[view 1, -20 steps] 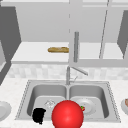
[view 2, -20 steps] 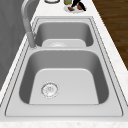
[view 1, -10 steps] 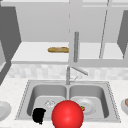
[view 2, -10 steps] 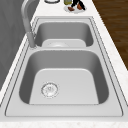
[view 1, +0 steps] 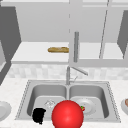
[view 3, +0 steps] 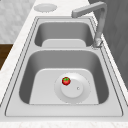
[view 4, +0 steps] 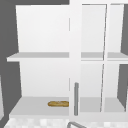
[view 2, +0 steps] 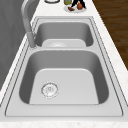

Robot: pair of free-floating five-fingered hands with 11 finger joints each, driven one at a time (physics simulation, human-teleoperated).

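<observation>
A black hand, my left hand, floats low at the front left, before the left basin's front rim. Its fingers are too indistinct to read. Right beside it, a large red ball hangs in front of the sink's front edge; I cannot tell if the two touch. In the right basin lies a round white plate with a small red tomato on its left part. The tomato peeks out beside the ball in the front view. The left basin holds only its drain.
The faucet stands behind the divider, its spout turned right. A bread loaf lies on the open cabinet's bottom shelf. One plate sits on the left counter. Another plate on the right counter carries brown items and something dark.
</observation>
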